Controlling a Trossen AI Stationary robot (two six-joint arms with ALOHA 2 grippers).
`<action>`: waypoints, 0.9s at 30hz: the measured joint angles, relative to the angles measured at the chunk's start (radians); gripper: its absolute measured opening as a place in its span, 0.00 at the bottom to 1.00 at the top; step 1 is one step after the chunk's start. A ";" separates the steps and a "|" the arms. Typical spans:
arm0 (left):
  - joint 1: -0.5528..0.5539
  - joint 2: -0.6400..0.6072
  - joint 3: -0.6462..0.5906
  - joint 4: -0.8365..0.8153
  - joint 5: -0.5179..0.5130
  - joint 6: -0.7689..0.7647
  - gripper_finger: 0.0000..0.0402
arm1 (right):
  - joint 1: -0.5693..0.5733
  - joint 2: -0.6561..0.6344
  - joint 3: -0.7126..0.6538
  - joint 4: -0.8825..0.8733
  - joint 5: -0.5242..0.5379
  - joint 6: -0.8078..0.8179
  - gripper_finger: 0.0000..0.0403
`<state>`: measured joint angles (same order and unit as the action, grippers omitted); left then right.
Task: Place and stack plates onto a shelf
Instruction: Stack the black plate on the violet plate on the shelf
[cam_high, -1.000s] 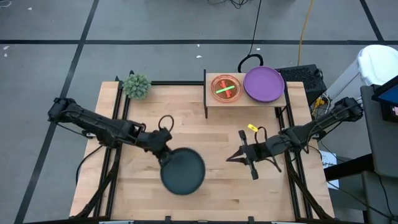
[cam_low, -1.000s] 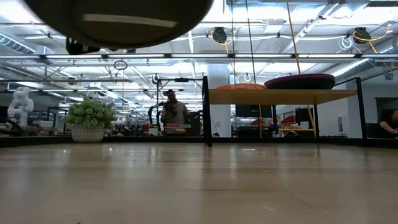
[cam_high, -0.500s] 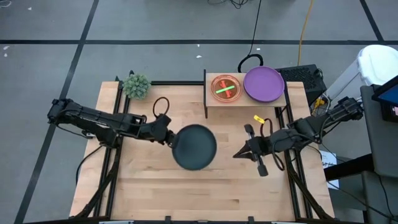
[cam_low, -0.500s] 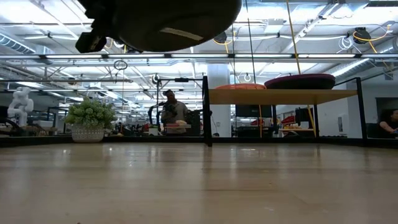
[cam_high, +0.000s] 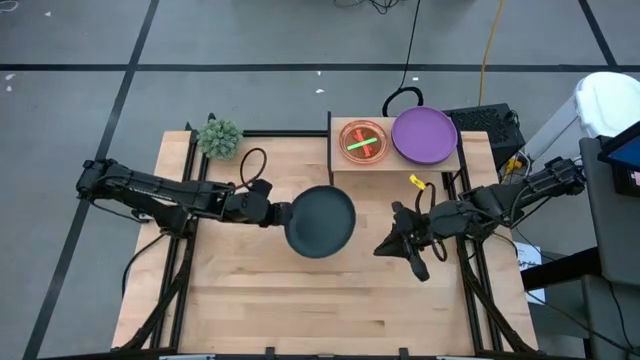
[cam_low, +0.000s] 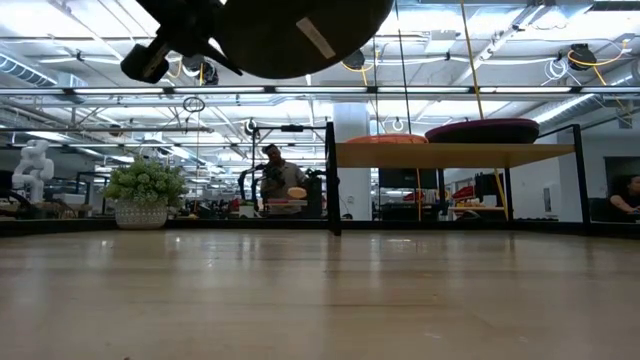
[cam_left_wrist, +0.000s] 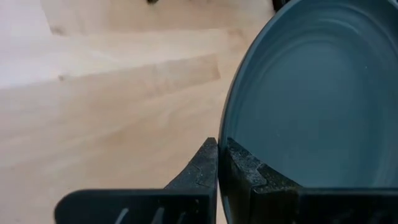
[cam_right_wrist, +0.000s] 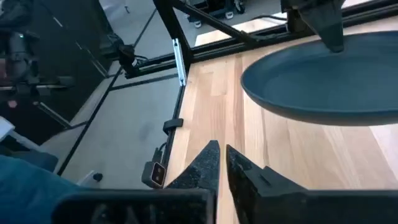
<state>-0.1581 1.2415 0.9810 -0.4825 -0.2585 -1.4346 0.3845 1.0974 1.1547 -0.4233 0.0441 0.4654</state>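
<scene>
A large dark teal plate (cam_high: 320, 222) hangs in the air over the middle of the table, held by my left gripper (cam_high: 277, 212), which is shut on its left rim. In the low view its underside (cam_low: 290, 25) fills the top of the picture. The shelf (cam_high: 395, 160) stands at the far edge. On it lie a translucent pink-red plate (cam_high: 362, 140) with neon green showing in it and, to its right, a purple plate (cam_high: 424, 134). My right gripper (cam_high: 380, 249) is shut and holds nothing, hovering to the right of the teal plate. My left gripper pinches the teal plate's rim (cam_left_wrist: 222, 149) between its two fingers, one above and one below the edge. The fingers come slanting down from the table's left. The plate is lifted clear and juts out beyond the fingertips, nearly level and right side up.
A small spiky green plant (cam_high: 219, 137) stands at the far left corner. Black cables lie by the shelf's right end, and a yellow tag is on my right arm's cable. Bare wood (cam_high: 300, 300) stretches along the near half. A person (cam_low: 282, 182) stands in the room behind.
My left gripper has carried the teal plate from the near middle of the table toward the far edge and rightward, closer to the shelf, keeping its hold and the plate in the air. My right gripper has drawn back slightly toward the right edge.
</scene>
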 joint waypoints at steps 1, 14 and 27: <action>0.000 0.000 0.000 0.006 0.011 -0.014 0.03 | -0.002 0.008 0.000 0.001 -0.012 -0.010 0.06; -0.035 0.089 -0.001 -0.034 0.145 -0.166 0.03 | -0.004 0.096 0.000 0.044 -0.046 -0.290 0.44; -0.063 0.175 -0.001 0.063 0.189 -0.210 0.03 | -0.003 0.278 0.000 0.014 -0.058 -0.587 0.48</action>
<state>-0.2212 1.4166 0.9798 -0.4195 -0.0692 -1.6446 0.3813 1.3757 1.1545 -0.4093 -0.0135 -0.1216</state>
